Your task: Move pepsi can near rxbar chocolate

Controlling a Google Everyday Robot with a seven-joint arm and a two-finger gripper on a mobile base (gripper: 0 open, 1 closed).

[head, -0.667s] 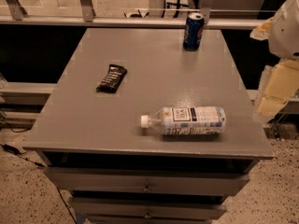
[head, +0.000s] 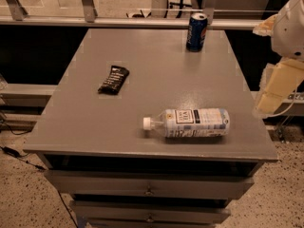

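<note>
The pepsi can (head: 196,31), dark blue with a silver top, stands upright at the far right of the grey table (head: 156,70), near its back edge. The rxbar chocolate (head: 113,79), a flat bar in a black wrapper, lies on the left half of the table, well apart from the can. My gripper (head: 276,90) hangs at the right edge of the view on the white arm (head: 290,25). It is beyond the table's right edge, to the right of the can and nearer the front, and touches nothing.
A clear plastic water bottle (head: 190,123) with a white cap lies on its side near the table's front edge, cap pointing left. A metal rail (head: 118,20) runs behind the table. Drawers (head: 147,186) sit under the tabletop. The floor is speckled.
</note>
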